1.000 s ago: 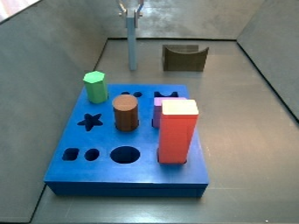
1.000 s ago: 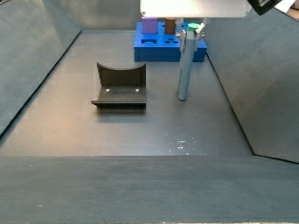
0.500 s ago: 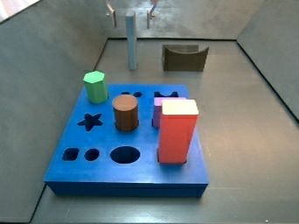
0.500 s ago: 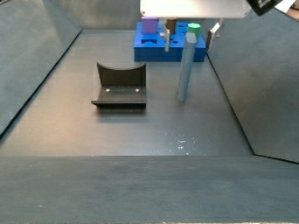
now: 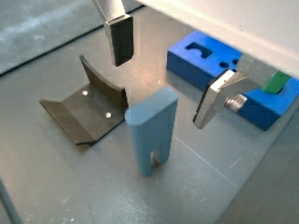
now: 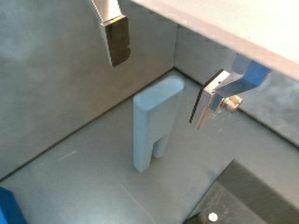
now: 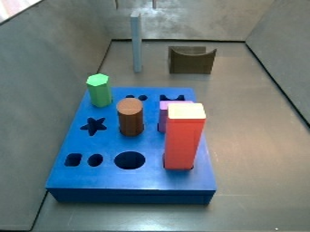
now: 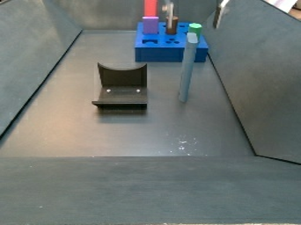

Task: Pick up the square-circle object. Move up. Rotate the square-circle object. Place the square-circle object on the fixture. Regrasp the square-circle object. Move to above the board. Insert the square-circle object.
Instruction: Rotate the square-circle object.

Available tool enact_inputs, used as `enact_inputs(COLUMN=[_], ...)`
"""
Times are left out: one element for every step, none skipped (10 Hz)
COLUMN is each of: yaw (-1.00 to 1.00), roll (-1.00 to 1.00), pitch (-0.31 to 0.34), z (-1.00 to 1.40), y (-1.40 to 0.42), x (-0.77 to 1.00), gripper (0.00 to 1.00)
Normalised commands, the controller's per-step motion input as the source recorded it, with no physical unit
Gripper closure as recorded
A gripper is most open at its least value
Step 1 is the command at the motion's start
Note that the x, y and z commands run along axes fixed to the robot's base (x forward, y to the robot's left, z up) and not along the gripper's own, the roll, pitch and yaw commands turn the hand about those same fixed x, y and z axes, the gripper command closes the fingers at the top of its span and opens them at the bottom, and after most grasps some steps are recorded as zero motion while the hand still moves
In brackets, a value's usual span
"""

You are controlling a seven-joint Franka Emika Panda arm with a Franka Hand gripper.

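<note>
Slim matte square-circle object (image 5: 152, 133) beneath open-fingered tool (image 5: 166, 70)

Light is even and soft in all views, w/ no hard glare; the grey floor (image 8: 141, 132) takes a dull sheen and the square-circle object (image 8: 186, 68) drops only a faint, short shadow at its foot. Pics are low-res and a bit soft, esp. in both side views, where the claw (image 7: 141, 8) sits cut off at the top edge, its fingers spread apart above the peg. Wrist views are sharper up close: the silver finger (image 5: 215, 96) catches a bright highlight, while the blue board (image 5: 222, 74) behind looks slightly blurred.
</note>
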Motion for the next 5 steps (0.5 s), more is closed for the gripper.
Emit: enact_inputs(yaw=[-0.03, 1.00, 1.00, 1.00, 1.00], roll=[-0.13, -0.01, -0.01, -0.01, -0.01], pitch=[0.089, 0.007, 0.006, 0.006, 0.006], z=[0.20, 0.00, -0.04, -0.03, -0.02], y=[0.00, 0.00, 0.00, 0.00, 0.00], x=[0.02, 0.00, 0.01, 0.01, 0.01], gripper=[0.00, 0.00, 0.00, 0.00, 0.00])
